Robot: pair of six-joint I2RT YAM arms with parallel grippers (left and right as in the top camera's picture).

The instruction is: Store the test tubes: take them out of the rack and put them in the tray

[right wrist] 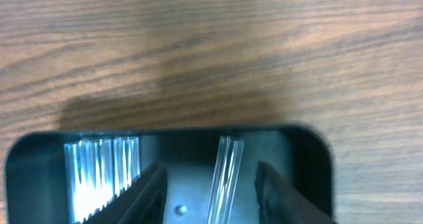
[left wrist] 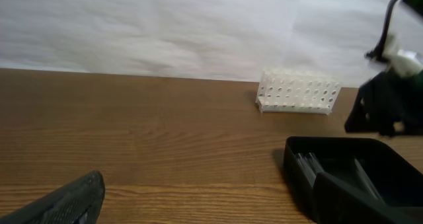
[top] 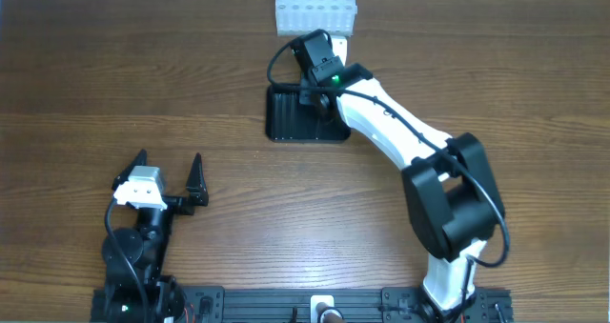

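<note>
The white test tube rack point(top: 315, 13) stands at the table's far edge; no tubes rise above it in the left wrist view point(left wrist: 299, 92). The black tray point(top: 286, 123) lies just in front of it. My right gripper point(top: 319, 92) hovers over the tray and is open point(right wrist: 210, 178). A clear tube point(right wrist: 225, 174) lies in the tray between its fingers point(right wrist: 149, 197), touching neither. Several more clear tubes point(right wrist: 102, 171) lie side by side at one end of the tray point(right wrist: 310, 151). My left gripper point(top: 170, 171) is open and holds nothing, near the front left.
The right arm point(top: 400, 137) stretches diagonally from its base across the table's right half to the tray. From the left wrist, the tray point(left wrist: 350, 178) and the right gripper point(left wrist: 386, 105) show at the right. Bare wood surrounds the tray.
</note>
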